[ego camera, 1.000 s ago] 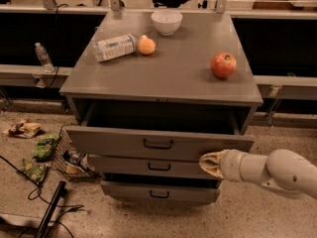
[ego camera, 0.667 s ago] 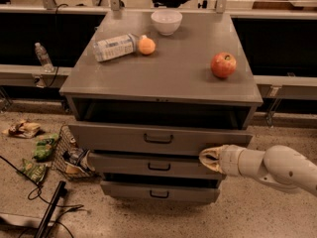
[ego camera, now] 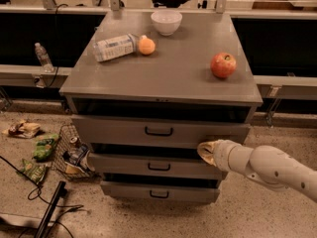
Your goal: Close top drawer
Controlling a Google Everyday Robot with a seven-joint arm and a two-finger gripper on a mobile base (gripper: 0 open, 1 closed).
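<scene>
— Speckled floor, with snack wrappers point(ego camera: 39, 155) strewn to the left of a grey cabinet point(ego camera: 163, 83). On its top are a white bowl point(ego camera: 166, 22), an orange point(ego camera: 146, 45), a red apple point(ego camera: 223, 65) and a bottle point(ego camera: 115, 47) lying on its side. Where is the task item?

— The top drawer point(ego camera: 114, 130) stands out from the frame, with a dark gap showing above its front. Its loop handle point(ego camera: 158, 131) at centre is not held. The middle drawer point(ego camera: 124, 163) and bottom drawer point(ego camera: 129, 190) also project.

— And the gripper?

— The gripper point(ego camera: 208, 151) sits at the lower right edge of the top drawer's front, right of the handle. It appears to touch the front, though contact is hard to confirm from this angle. It is pressed together. The white arm point(ego camera: 270, 165) reaches in from the right.

— Which step is in hand?

— In my judgement, the push itself, not yet finished. The next move calls for a straight, level shove toward the cabinet's back until the front meets the frame. The contact is off-centre, so the drawer may skew and bind. The gripper could also slip down onto the middle drawer.
</scene>
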